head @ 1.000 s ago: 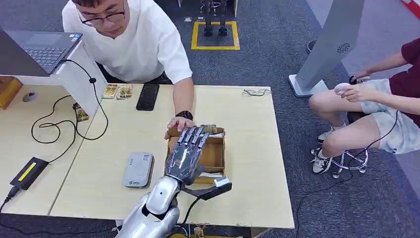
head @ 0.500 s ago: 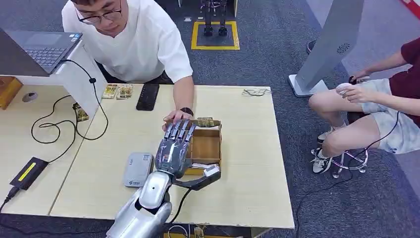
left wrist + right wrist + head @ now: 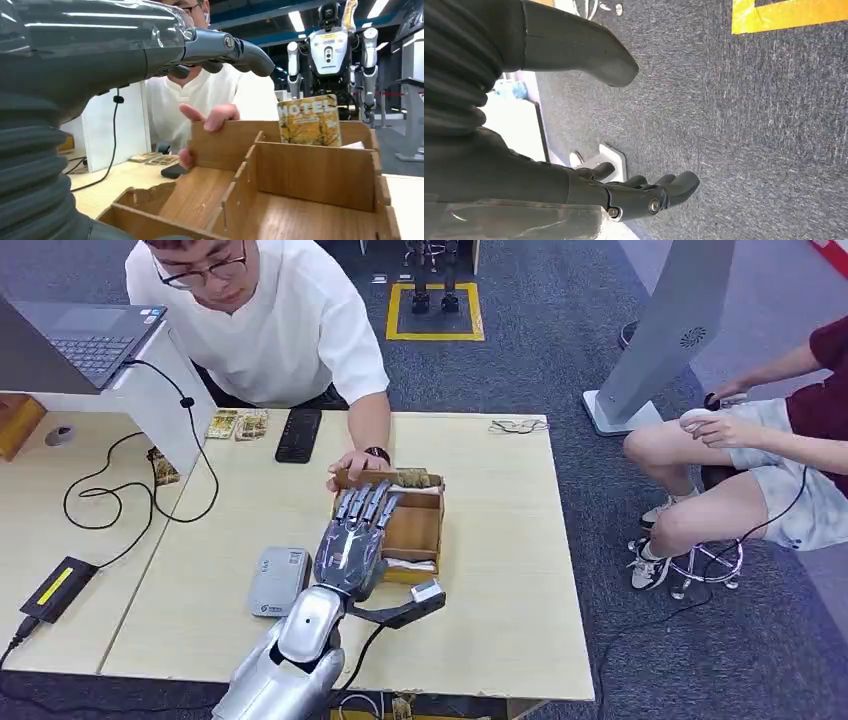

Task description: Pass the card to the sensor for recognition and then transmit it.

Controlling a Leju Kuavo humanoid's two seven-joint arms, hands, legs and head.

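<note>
— One card [image 3: 309,120] is seen standing upright against the far wall of the wooden box [image 3: 412,533], printed with "HOTEL" over a yellow picture; in the head view it is seen as a mottled strip along that far wall [image 3: 408,478].

— How is the left hand [image 3: 356,538] placed relative to the box?

— It is held above the box's left part, fingers stretched out flat and spread toward the far wall, nothing gripped; the thumb is kept out to the side, near the box's near edge; in the wrist view the fingertips [image 3: 250,52] are seen above the compartments, apart from the card.

— And the right hand [image 3: 634,195]?

— It is shown over grey carpet, away from the box, fingers slightly curled but apart, nothing held.

— What else is found around the box?

— A person's hand [image 3: 352,464] is laid on the box's far-left corner, fingers over the wall; a grey sensor pad [image 3: 279,581] is lying flat just left of the box; a black phone [image 3: 298,434] is set beyond the box, toward the table's far edge; the box is divided into compartments by thin wooden partitions; a second person is seated well to the right of the box, off the table [image 3: 500,570].
</note>
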